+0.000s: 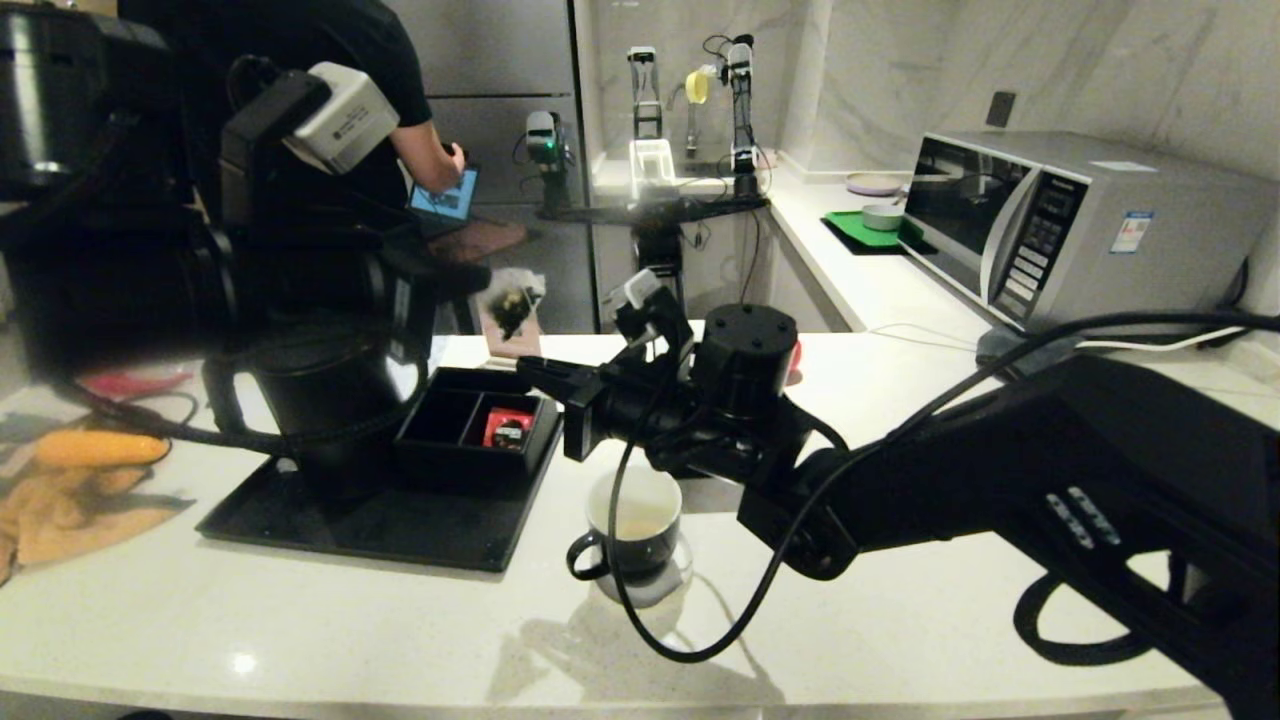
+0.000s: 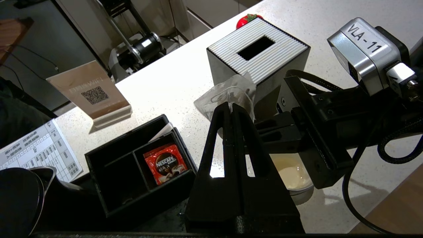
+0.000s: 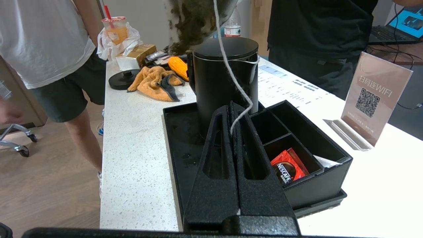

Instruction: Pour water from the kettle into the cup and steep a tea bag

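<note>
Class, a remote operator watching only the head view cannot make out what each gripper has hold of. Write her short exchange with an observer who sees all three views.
Operator: From the head view I can't tell what the left gripper is holding. What is it?
Observer: The left wrist view shows the left gripper shut on one edge of the small translucent grey-white tea bag.
Operator: And the right gripper? It looks empty to me.
Observer: It isn't. In the right wrist view the right gripper is shut on the thin white string, which runs from its fingertips to the bag.
</note>
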